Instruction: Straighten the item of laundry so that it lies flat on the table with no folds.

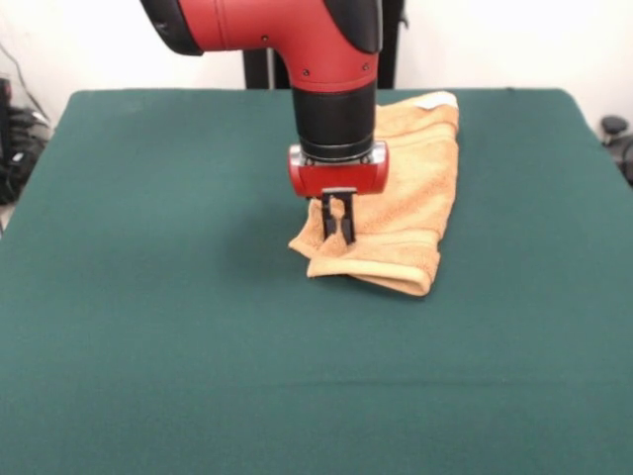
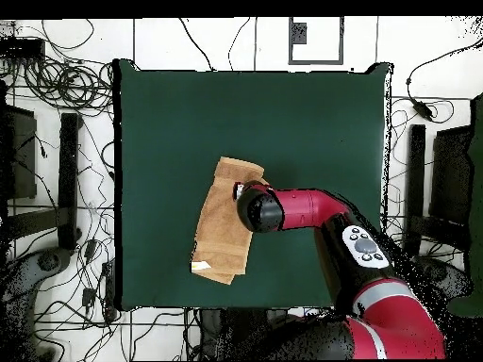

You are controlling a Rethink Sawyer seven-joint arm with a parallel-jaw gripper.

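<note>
A red and black arm reaches down over a folded orange-tan towel [image 1: 410, 188] lying on the green tabletop [image 1: 148, 327], the claw [image 1: 338, 230] poised at the cloth's near corner in the front view. The two dark fingers stand close together with only a slit between them; the tips are at the cloth's upturned edge, but whether they pinch any of it cannot be told from either view.

The towel lies a little right of centre in the front view and runs back toward the robot's side, folded into a long strip, its near end doubled into a thick rolled lip. A small white tag [image 1: 435, 100] shows at the far corner. From overhead the arm covers part of the strip's edge, and the towel [image 2: 222, 231] sits in the half of the tabletop nearer the robot's base.

The risks from here look plain. If the fingers hold just one layer, or none, a pull may slip off the terry and leave the fold as it is. If they bite through both layers, dragging may slide the whole bundle across the felt rather than open it. A pull in the wrong direction could also tighten the rolled lip or add a fresh crease.
</note>
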